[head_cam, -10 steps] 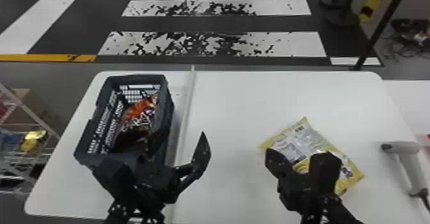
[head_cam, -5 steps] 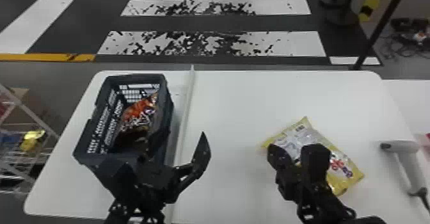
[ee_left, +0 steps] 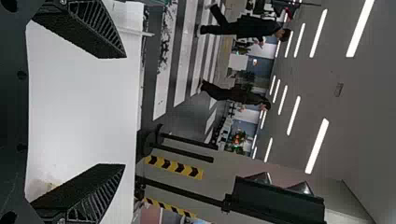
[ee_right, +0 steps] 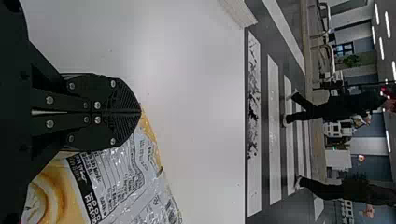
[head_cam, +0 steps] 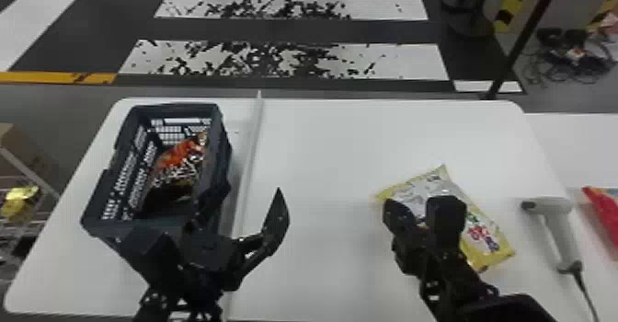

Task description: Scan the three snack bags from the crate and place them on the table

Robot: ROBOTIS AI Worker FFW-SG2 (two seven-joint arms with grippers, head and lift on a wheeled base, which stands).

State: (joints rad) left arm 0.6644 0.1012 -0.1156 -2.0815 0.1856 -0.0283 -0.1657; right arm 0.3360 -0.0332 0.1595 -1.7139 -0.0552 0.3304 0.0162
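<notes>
The yellow bag (head_cam: 483, 240) lay on the desk (head_cam: 331, 160), under the right gripper (ee_right: 140, 112), whose fingers were closed; any pinch on the film could not be confirmed. Both had shifted slightly forward, suggesting repositioning for scanning. The left gripper (ee_left: 125, 110), open, stood beside the crate (head_cam: 224, 160).

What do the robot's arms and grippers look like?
Mostly black. Left gripper: two wedge-shaped fingers, ribbed sides, textured inner faces. Right gripper: two fingers, rounded in its wrist view, fine ridges, silvery screw heads. Right arm: black casing.
</notes>
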